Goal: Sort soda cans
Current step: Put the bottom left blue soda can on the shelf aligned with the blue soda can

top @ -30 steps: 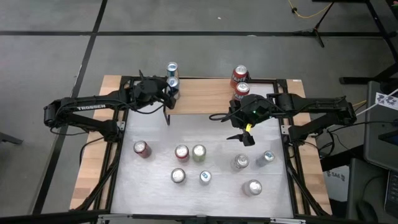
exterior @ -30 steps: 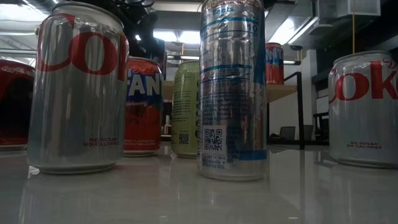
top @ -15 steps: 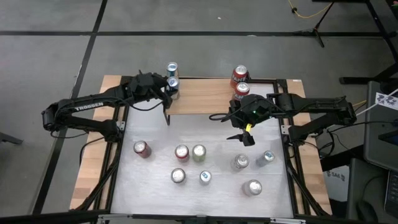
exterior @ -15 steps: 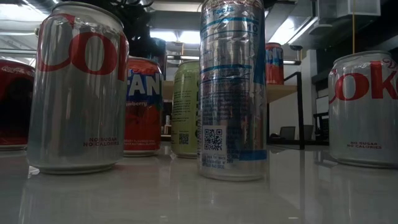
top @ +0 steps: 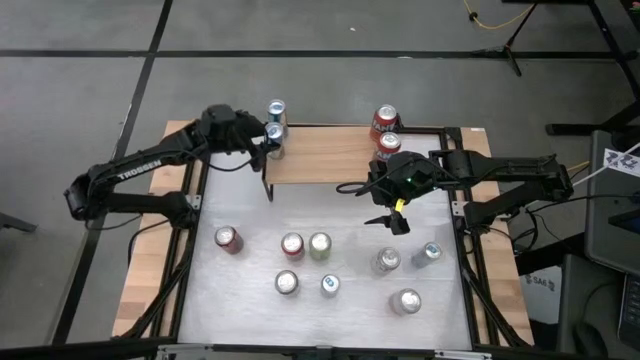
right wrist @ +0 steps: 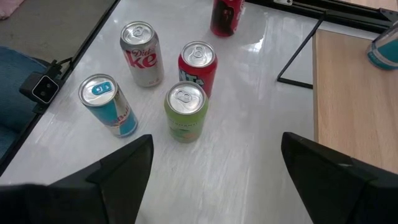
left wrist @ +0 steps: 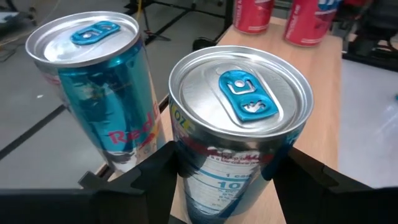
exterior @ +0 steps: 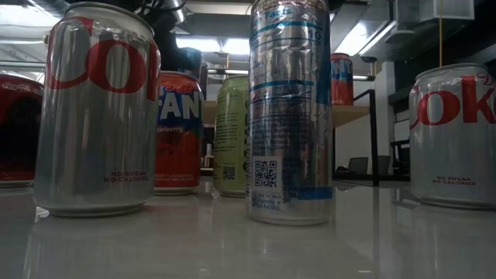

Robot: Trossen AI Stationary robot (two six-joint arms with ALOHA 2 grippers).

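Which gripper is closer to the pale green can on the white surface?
Right. The right gripper hangs open just beyond the green can; the left gripper is off at the blue cans on the wooden shelf.

Items partly or wholly unseen. Low view: red can (exterior: 15, 128) cut by the picture's edge, its label mostly lost; silver cola can (exterior: 456, 133) cut likewise, lettering incomplete; tall blue-and-white can (exterior: 289, 108) with its top out of frame; green can (exterior: 232, 136) and orange-red can (exterior: 180, 132) each half covered by nearer cans. Left wrist view: two red cans (left wrist: 283, 18) cropped to their lower bodies; the near blue can (left wrist: 239, 134) hidden at its base by the dark fingers (left wrist: 146, 180). Right wrist view: dark red can (right wrist: 227, 15) with its top cut off; blue can (right wrist: 384, 48) cut at the border. High view: can labels too small to read.
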